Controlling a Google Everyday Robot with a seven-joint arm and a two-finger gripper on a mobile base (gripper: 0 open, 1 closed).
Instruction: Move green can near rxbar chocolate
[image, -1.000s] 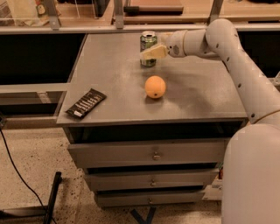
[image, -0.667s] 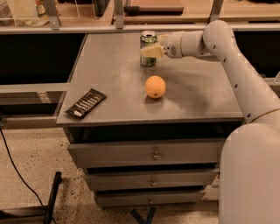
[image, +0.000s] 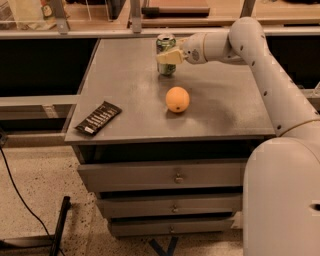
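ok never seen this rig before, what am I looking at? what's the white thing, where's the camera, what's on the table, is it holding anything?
There is one camera view, looking down at the scene from the drawer side; where the camera is mounted isn't on record. The big white shape at the right is the robot's body, a mobile base with one arm. The arm reaches across a grey table with drawers beneath. At the arm's tip is the gripper, right at the green can, which stands upright near the table's far edge. This view doesn't show whether it has actually gripped the can. An orange lies mid-table. The rxbar chocolate, a flat dark wrapper, lies at the near left corner, well away from the can.
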